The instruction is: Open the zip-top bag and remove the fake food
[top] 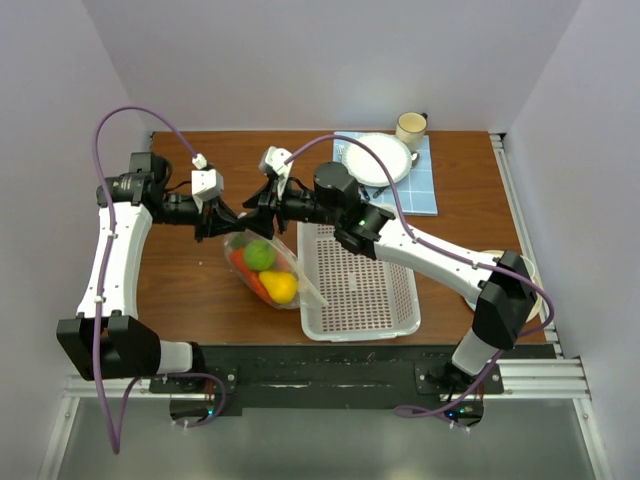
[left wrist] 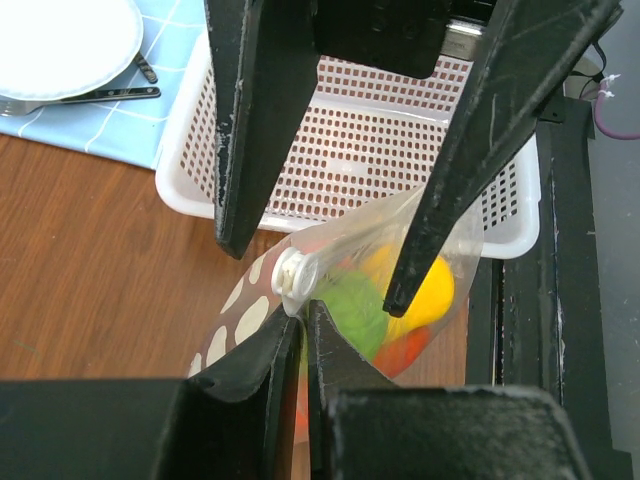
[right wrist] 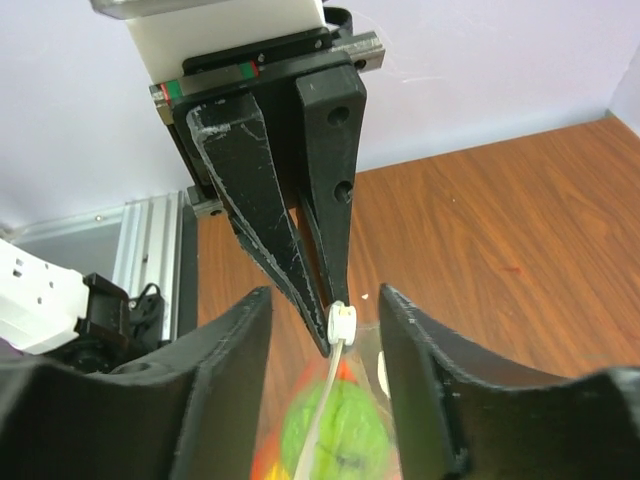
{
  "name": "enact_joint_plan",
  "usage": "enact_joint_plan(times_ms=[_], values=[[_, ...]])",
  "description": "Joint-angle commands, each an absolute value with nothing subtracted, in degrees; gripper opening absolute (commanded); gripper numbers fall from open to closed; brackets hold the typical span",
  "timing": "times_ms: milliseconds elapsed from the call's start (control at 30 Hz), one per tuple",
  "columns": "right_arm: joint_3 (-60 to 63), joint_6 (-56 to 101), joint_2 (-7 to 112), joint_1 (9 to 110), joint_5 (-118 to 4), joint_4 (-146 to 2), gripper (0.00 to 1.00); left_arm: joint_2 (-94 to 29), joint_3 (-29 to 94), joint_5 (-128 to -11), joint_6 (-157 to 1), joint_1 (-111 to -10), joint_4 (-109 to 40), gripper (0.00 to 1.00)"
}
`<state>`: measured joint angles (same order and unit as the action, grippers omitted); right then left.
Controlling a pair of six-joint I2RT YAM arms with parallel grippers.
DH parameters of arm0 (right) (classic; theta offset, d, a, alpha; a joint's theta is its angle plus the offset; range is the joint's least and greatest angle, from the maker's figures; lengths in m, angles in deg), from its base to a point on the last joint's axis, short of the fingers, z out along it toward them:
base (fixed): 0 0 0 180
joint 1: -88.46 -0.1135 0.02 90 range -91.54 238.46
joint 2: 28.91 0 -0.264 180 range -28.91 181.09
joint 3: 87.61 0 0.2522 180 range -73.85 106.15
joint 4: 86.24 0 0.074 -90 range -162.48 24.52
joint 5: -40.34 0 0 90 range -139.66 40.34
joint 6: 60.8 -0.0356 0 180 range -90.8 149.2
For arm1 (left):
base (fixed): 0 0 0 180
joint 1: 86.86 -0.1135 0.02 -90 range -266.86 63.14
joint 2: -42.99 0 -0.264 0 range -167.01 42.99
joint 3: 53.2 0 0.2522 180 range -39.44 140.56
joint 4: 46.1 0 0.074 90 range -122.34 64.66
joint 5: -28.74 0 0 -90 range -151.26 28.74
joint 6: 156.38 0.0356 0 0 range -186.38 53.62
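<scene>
The zip-top bag (top: 290,272) lies between the arms, left of the basket, and holds fake food: a green apple (top: 260,253), a yellow pear (top: 280,287) and an orange carrot (top: 247,270). My left gripper (top: 228,222) is shut on the bag's top edge, right beside the white zipper slider (left wrist: 295,278). My right gripper (right wrist: 322,297) is open, with its fingers (left wrist: 262,130) on either side of the slider (right wrist: 342,322) and not touching it. The green apple (right wrist: 335,435) shows blurred through the plastic below.
A white perforated basket (top: 360,280) stands just right of the bag. A white plate (top: 385,158) on a blue mat (top: 425,192) and a mug (top: 411,126) are at the back right. A fork (left wrist: 110,95) lies by the plate.
</scene>
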<state>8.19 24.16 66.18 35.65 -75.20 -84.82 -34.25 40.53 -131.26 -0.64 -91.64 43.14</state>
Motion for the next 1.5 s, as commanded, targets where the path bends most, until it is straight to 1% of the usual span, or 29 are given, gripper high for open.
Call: enact_joint_plan(times_ms=[0, 33, 167, 333, 533, 700, 833, 967, 1100, 1267, 1333, 1467], values=[[7.28, 23.75, 65.92, 35.64, -76.20, -84.61, 0.54, -33.39, 40.37, -132.02, 0.59, -91.35, 43.07, 0.12], [7.19, 23.75, 65.92, 35.64, -76.11, -84.70, 0.53, -33.39, 40.37, -132.10, 0.59, -91.35, 42.98, 0.12], [7.27, 23.66, 66.27, 35.64, -76.37, -84.70, 0.45, -33.39, 40.63, -131.84, 0.59, -91.43, 43.07, 0.12], [7.28, 23.48, 66.97, 35.64, -76.90, -85.57, 0.40, -33.48, 40.89, -131.66, 0.42, -91.35, 43.07, 0.12], [8.07, 22.96, 67.85, 35.64, -76.99, -85.31, 0.32, -33.65, 40.98, -131.31, 0.33, -91.43, 43.07, 0.12], [7.80, 22.69, 68.29, 35.64, -77.17, -85.49, 0.28, -33.57, 41.33, -131.22, 0.07, -91.43, 43.07, 0.12], [7.63, 22.60, 68.21, 35.64, -77.08, -85.84, 0.22, -33.48, 41.51, -131.05, -0.11, -91.43, 43.07, 0.12], [7.89, 22.87, 67.77, 35.64, -77.08, -85.75, 0.20, -33.48, 41.51, -130.96, -0.11, -91.43, 43.07, 0.12], [8.33, 23.22, 67.68, 35.64, -77.08, -85.14, 0.15, -33.57, 41.42, -130.87, -0.02, -91.43, 43.07, 0.12], [8.51, 23.40, 67.24, 35.64, -77.52, -84.53, 0.14, -33.74, 41.07, -131.05, 0.07, -91.52, 43.07, 0.12], [8.51, 23.39, 66.80, 35.64, -77.61, -84.35, 0.20, -33.74, 41.16, -131.05, 0.07, -91.43, 43.07, 0.12], [8.68, 23.92, 66.36, 35.64, -77.34, -83.56, 0.22, -34.09, 41.33, -131.31, 0.07, -91.43, 43.16, 0.12]])
